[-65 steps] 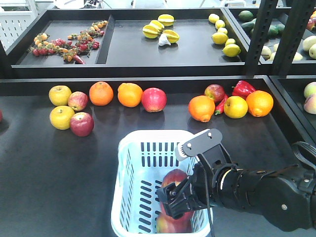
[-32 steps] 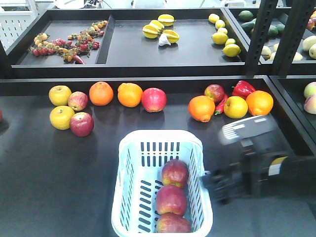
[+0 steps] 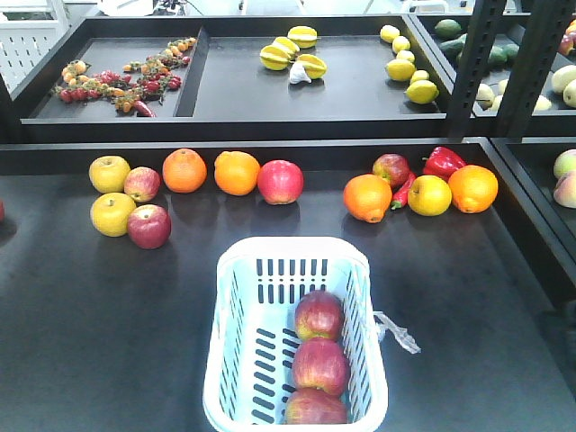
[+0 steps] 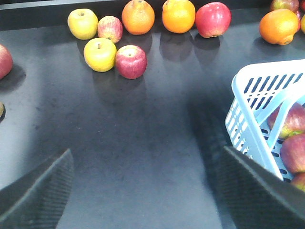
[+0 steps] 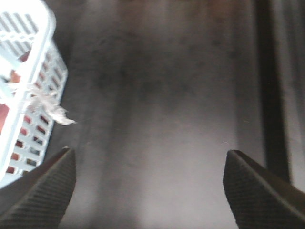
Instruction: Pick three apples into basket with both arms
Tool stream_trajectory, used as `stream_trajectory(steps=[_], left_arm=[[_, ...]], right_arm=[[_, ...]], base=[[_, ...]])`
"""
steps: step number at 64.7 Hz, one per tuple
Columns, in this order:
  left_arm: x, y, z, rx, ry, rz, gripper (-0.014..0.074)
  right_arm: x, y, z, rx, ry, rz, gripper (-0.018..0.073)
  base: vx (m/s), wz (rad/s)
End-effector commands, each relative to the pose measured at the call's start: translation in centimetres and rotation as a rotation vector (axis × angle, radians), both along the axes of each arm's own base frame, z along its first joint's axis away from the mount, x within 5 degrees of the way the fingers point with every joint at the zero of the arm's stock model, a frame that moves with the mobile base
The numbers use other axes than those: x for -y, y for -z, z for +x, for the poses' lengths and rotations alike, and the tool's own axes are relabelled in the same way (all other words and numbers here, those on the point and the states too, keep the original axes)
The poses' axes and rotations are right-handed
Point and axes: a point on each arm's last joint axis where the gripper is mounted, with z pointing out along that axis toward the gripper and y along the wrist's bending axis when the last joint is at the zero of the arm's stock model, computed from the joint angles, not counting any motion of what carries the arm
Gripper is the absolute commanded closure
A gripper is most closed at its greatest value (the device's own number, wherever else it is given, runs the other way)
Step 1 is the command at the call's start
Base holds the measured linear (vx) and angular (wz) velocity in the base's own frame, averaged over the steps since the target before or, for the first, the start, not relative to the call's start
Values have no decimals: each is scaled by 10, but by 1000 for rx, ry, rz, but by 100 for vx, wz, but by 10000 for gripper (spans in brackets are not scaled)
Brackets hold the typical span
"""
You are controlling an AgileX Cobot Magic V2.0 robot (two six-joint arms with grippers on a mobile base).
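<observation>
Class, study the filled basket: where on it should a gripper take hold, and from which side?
Probably the thick rolled rim of the basket, at the bare far end, approached from above. The apples line the right side, and the slotted walls look thin.

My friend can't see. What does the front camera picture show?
Three red apples sit in a row inside a pale blue basket on a dark table. Behind it lie oranges, yellow apples and a red pepper. A blurred bit of robot arm shows at the right edge.

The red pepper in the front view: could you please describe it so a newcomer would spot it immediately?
Start at the blue-white basket in the foreground, then look to the far right end of the fruit row behind it. The red pepper sits against the back ledge, between a red apple and an orange; it alone is glossy, lobed and angular.
</observation>
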Motion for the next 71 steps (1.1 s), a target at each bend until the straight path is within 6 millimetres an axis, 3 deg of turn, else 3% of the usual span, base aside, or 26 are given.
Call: stream_trajectory(steps=[1, 57, 65, 71], left_arm=[[0, -13, 2, 84, -9, -27, 6], [0, -13, 3, 87, -9, -27, 13], [0, -13, 3, 87, -9, -27, 86], [0, -13, 2, 83, -9, -27, 202]], right_arm=[[6, -18, -6, 103, 31, -31, -35], [7, -21, -11, 129, 39, -43, -19], [7, -21, -11, 128, 38, -43, 62], [7, -21, -11, 128, 38, -43, 164]], base=[[0, 0], [0, 0], [0, 0], [0, 0]])
